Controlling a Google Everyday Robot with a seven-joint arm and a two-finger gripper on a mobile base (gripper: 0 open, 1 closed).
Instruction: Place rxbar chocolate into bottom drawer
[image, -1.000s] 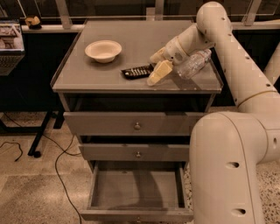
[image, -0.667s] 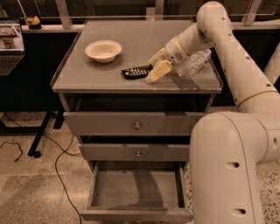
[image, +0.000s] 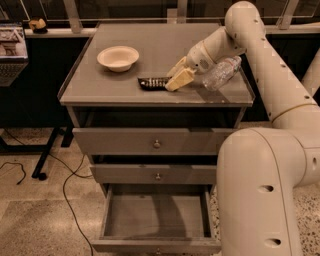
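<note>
Near the front edge of the table top, about midway along it, the gripper (image: 171, 78) reaches down with its two pale, wedge-shaped fingers (image: 181, 78) apart. They meet the right end of the chocolate bar (image: 151, 83), but whether they touch it cannot be told. The chocolate bar is a flat, dark, shiny strip lying on the grey top and pointing along the front edge.

Just behind the gripper, toward the right edge, a clear plastic bottle (image: 223, 73) lies on its side, its wall crinkled and catching light. Toward the left back corner stands a shallow round bowl (image: 117, 58), pale and matt. The table (image: 150, 40) has a smooth grey top with a thin raised rim.

Under the front edge sit three grey wooden fronts. The top drawer (image: 125, 142) and the slim middle drawer (image: 125, 174) are shut, each with a small round metal knob. The bottom drawer (image: 155, 220) is pulled out, showing a flat grey floor and low side walls.

From the right, the robot's arm (image: 270, 80) curves over the table in thick, smooth, off-white rounded segments. A thin black cable (image: 69, 200) trails over the speckled stone floor left of the table.
</note>
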